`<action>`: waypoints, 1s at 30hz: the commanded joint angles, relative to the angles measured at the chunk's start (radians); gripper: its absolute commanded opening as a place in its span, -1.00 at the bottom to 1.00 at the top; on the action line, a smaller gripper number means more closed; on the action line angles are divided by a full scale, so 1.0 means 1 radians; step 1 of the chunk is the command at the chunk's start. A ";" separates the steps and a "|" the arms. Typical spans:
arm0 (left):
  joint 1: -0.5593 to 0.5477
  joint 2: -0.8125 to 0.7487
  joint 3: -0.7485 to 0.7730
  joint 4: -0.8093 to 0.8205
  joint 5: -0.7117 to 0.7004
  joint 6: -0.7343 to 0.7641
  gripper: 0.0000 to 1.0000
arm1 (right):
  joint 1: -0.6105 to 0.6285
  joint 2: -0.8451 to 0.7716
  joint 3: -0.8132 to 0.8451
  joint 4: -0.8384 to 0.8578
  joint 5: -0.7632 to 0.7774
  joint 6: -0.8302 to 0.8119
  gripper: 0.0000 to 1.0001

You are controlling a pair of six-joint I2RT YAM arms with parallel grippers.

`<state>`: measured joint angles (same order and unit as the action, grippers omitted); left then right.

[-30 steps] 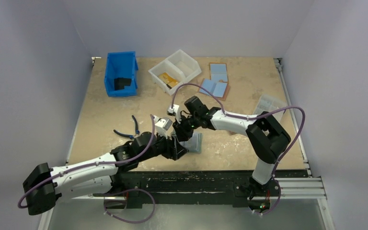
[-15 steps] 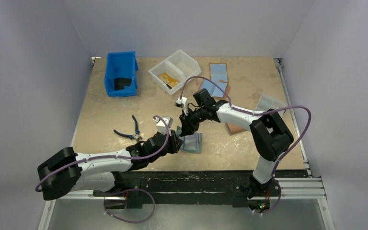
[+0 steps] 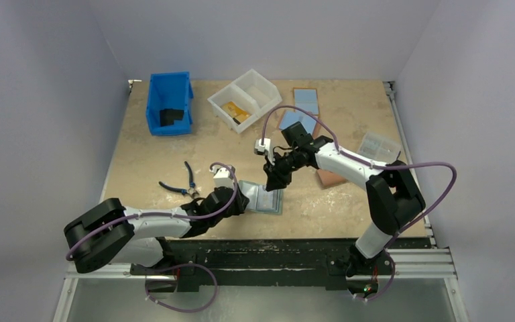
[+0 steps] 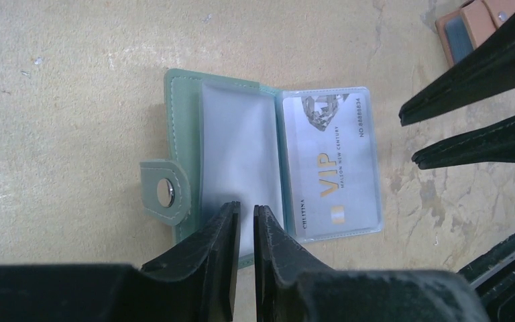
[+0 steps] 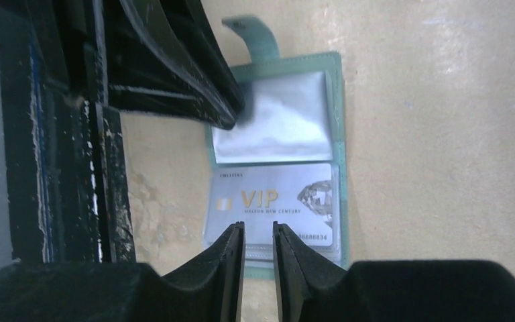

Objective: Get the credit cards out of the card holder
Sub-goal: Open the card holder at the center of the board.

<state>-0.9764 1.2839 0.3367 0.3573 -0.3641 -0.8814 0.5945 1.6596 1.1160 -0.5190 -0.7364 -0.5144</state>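
Observation:
The teal card holder [image 3: 263,198] lies open and flat on the table, snap tab [image 4: 164,194] to one side. One clear sleeve [image 4: 241,151] looks empty. The other holds a silver-grey VIP card [image 4: 335,171], also in the right wrist view [image 5: 271,204]. My left gripper [image 4: 247,209] is nearly shut, with nothing between its tips, over the near edge of the empty sleeve. My right gripper [image 5: 258,231] is a little open and empty just above the card's end of the holder [image 5: 339,100]. No dark or tan-orange card shows in the holder.
A salmon-pink wallet [image 3: 328,178] lies right of the holder. Pliers [image 3: 184,180] lie to its left. At the back are a blue bin [image 3: 169,104], a white two-part tray [image 3: 245,99] holding orange pieces, light-blue-and-brown wallets [image 3: 304,100] and a clear box [image 3: 377,144].
The holder still lies open flat. My left arm has drawn back and lowered. My right gripper has moved right and away from it.

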 commanded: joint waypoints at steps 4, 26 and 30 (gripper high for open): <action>0.085 0.030 -0.126 0.411 0.222 -0.066 -0.56 | -0.002 0.039 -0.016 -0.036 0.141 -0.090 -0.50; 0.161 0.390 -0.166 0.824 0.386 -0.208 -0.20 | -0.003 0.167 0.020 -0.042 0.169 -0.061 -0.60; 0.161 0.380 -0.139 0.780 0.391 -0.208 -0.27 | -0.003 0.163 0.022 -0.045 0.160 -0.059 -0.60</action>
<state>-0.8192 1.6787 0.1860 1.1698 0.0467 -1.0863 0.5880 1.7916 1.1313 -0.5701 -0.6224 -0.5686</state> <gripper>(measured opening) 0.379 0.200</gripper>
